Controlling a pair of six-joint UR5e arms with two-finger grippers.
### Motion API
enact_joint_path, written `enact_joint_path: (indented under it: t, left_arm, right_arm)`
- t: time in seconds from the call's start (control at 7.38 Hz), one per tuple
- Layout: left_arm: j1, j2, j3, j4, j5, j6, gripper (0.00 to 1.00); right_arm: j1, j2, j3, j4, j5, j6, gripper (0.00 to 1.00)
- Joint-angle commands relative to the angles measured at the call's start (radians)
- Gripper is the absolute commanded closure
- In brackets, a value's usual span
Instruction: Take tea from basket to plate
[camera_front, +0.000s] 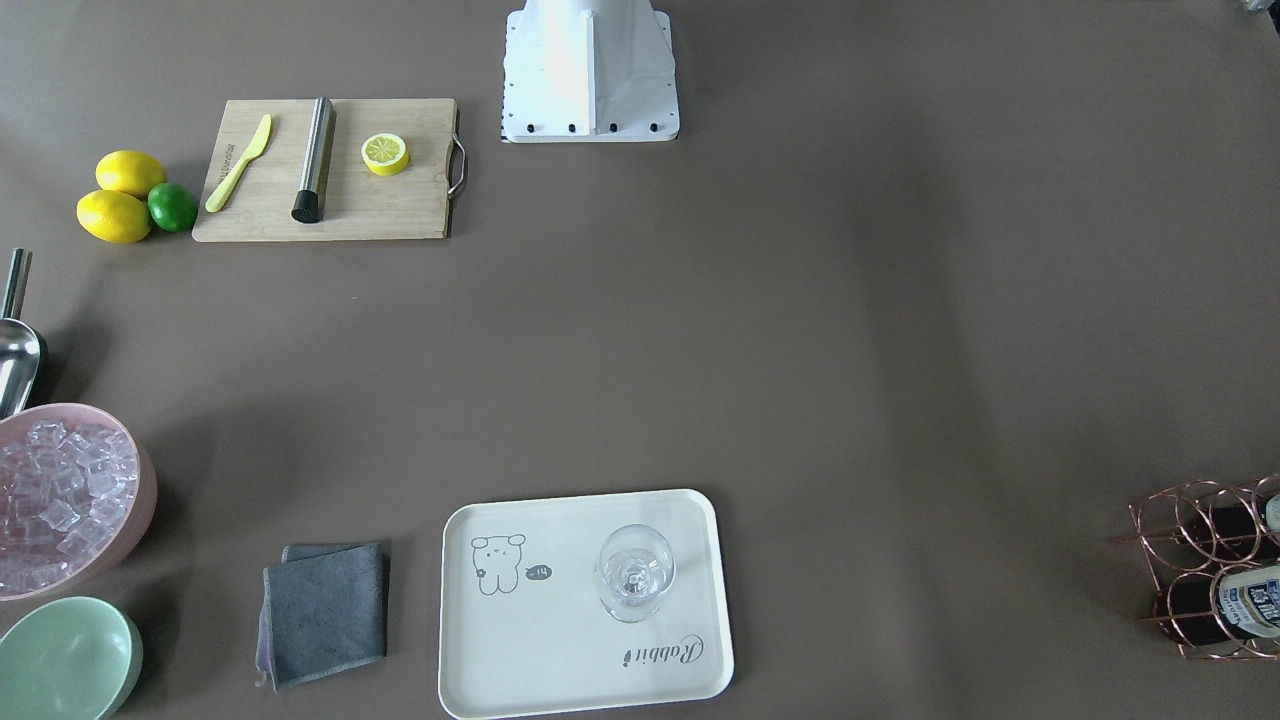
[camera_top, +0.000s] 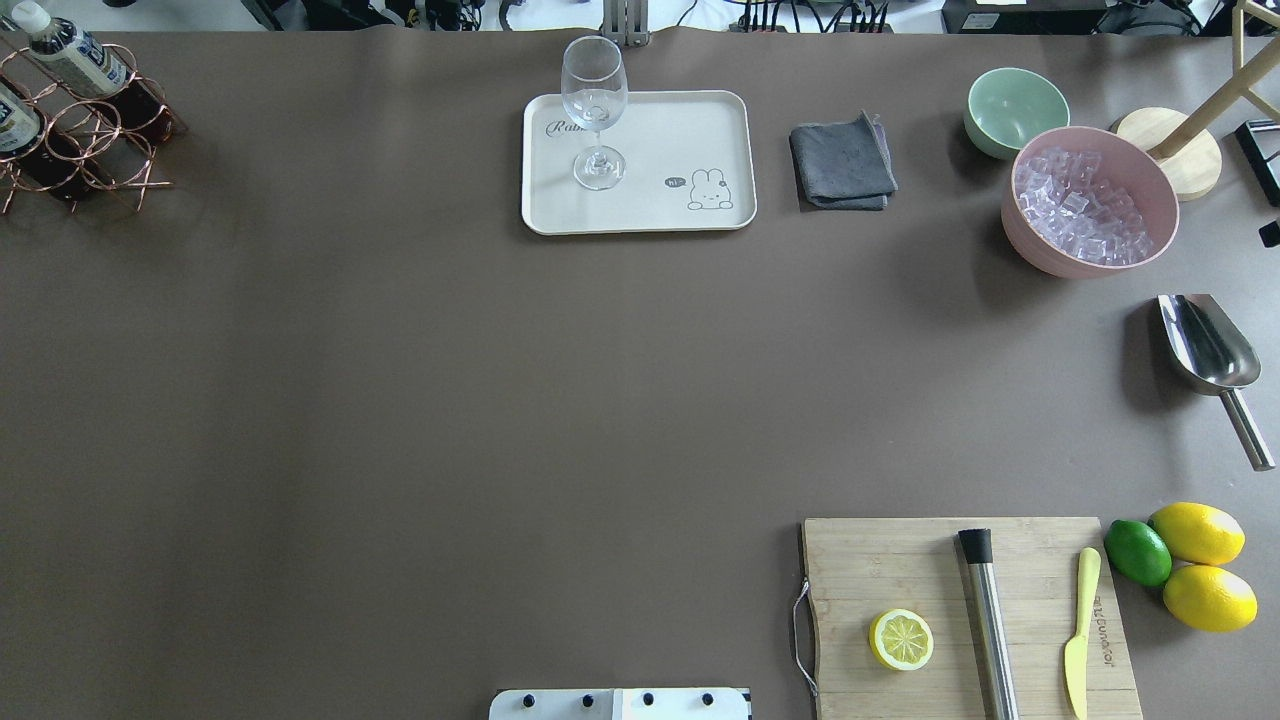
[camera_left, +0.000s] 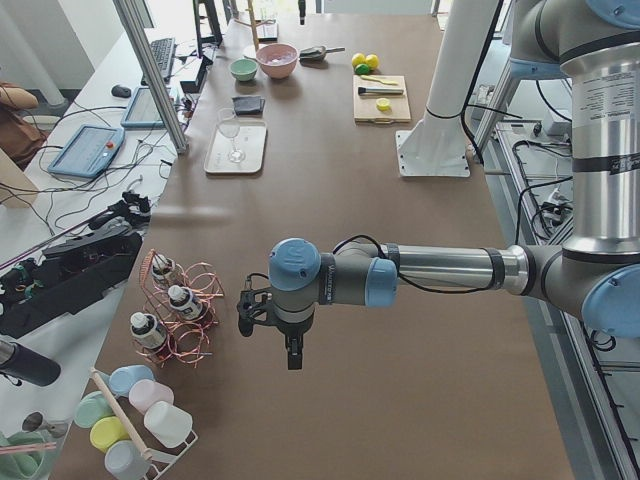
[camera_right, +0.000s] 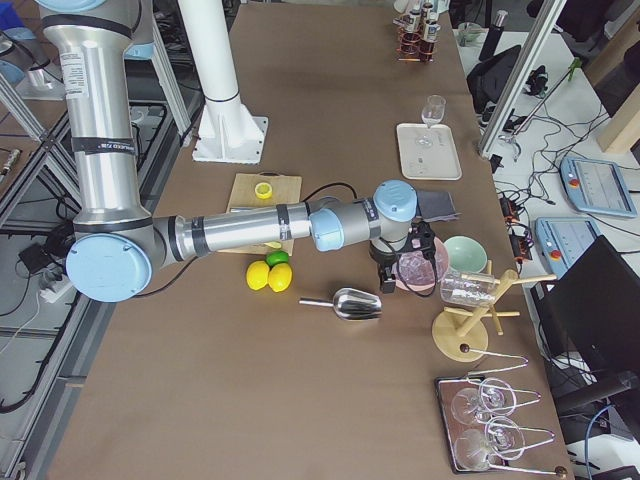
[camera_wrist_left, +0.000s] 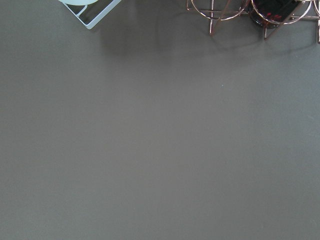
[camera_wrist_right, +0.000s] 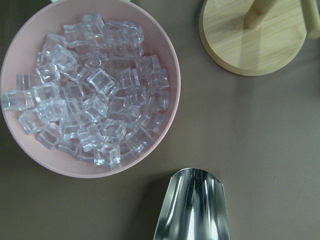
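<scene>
Tea (camera_top: 62, 55) sits in the basket (camera_top: 80, 140) at the overhead view's 10 o'clock corner; plate (camera_top: 670, 130) at 12 o'clock, well apart.
Bottles are in the wire cells, white caps showing. The plate bears one upright wine glass (camera_top: 594, 110). Left gripper (camera_left: 292, 356) hangs over bare table at the basket's 3 o'clock in the left side view, not touching; finger spread cannot be told. Right gripper (camera_right: 384, 283) is over the scoop, near the pink bowl (camera_wrist_right: 165, 60) of ice; spread likewise cannot be told.

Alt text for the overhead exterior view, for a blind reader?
Tea bottles sit in the copper wire basket at far left; the cream plate at top centre holds only a wine glass. Ice bowl, scoop and cutting board lie right; no arm shows.
</scene>
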Motion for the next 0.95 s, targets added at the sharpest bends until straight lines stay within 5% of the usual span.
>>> enact_joint_path:
  t: [0.0, 0.41, 0.81]
  left_arm:
    - [0.001, 0.0, 0.0, 0.0, 0.0, 0.0, 0.02]
    - [-0.001, -0.011, 0.006, 0.002, 0.0, -0.082, 0.02]
    - [-0.001, -0.193, 0.143, 0.0, 0.007, -0.393, 0.02]
  right_arm:
    - [-0.046, 0.037, 0.006, 0.001, 0.001, 0.008, 0.0]
    - [-0.06, 0.038, 0.006, 0.001, -0.005, 0.014, 0.0]
    - [-0.062, 0.038, 0.006, 0.001, -0.005, 0.016, 0.0]
